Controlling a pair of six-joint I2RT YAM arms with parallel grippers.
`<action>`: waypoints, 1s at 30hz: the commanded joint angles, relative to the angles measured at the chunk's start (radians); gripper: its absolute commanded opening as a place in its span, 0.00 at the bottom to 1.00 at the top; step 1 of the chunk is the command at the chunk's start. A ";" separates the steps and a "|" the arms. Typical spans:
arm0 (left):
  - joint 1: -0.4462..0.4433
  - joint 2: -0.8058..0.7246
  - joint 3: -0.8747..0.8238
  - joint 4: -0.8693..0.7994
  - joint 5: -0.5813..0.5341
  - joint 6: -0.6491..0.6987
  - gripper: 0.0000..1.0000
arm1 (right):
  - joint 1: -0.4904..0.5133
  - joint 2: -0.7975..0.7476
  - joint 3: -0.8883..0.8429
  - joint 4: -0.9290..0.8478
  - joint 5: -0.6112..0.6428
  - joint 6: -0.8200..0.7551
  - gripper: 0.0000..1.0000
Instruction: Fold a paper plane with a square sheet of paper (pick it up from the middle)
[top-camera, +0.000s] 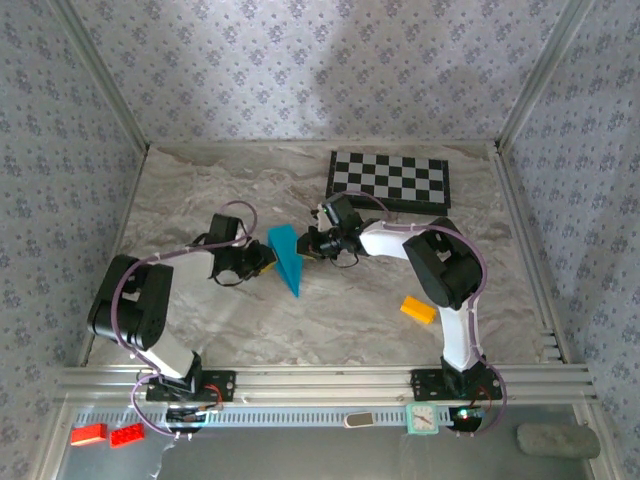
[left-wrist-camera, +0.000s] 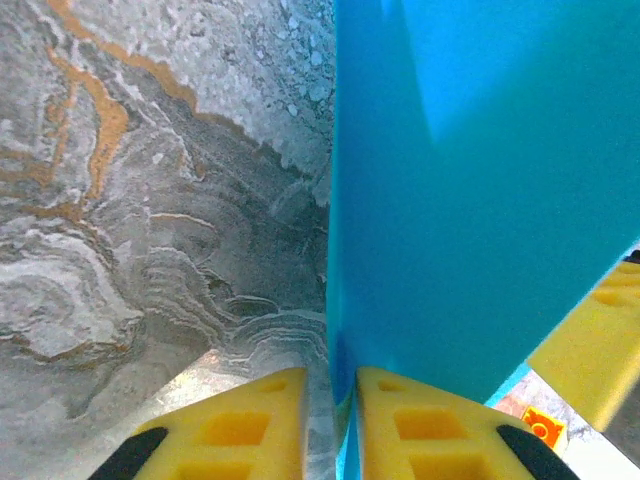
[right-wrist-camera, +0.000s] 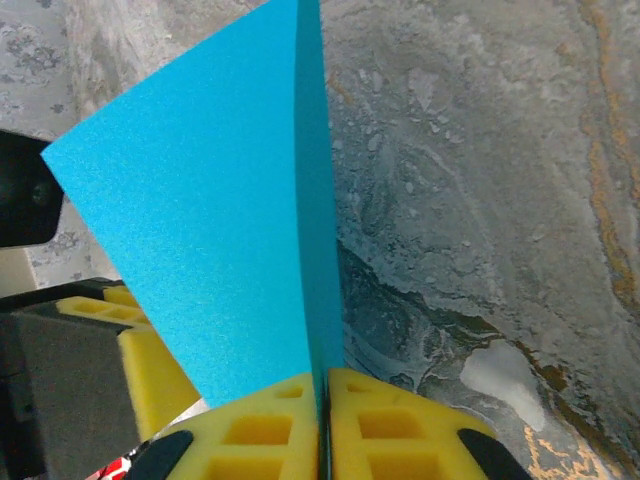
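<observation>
The paper plane (top-camera: 285, 258) is a cyan-blue sheet folded to a narrow pointed dart. It stands on edge above the marble table between my two grippers. My right gripper (top-camera: 308, 245) is nearly shut on it: in the right wrist view its yellow fingers (right-wrist-camera: 270, 430) are close around the paper (right-wrist-camera: 220, 230). My left gripper (top-camera: 265, 258) is at the other side. In the left wrist view the paper (left-wrist-camera: 480, 200) runs into the narrow gap of that gripper (left-wrist-camera: 332, 400) along the right finger. Table shows between the paper and the left finger.
A black-and-white chessboard (top-camera: 390, 180) lies at the back right. A small yellow-orange block (top-camera: 418, 309) sits on the table in front of the right arm. Patterned walls close off the table on three sides.
</observation>
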 joint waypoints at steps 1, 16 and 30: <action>-0.006 0.013 0.030 0.041 0.024 0.015 0.13 | -0.011 0.012 -0.045 0.040 -0.050 0.004 0.16; 0.028 -0.081 -0.017 -0.018 -0.050 0.021 0.00 | -0.020 -0.030 -0.068 0.040 -0.012 -0.006 0.07; 0.030 -0.105 -0.006 -0.168 -0.151 0.080 0.19 | 0.003 -0.015 -0.081 0.030 0.032 0.001 0.08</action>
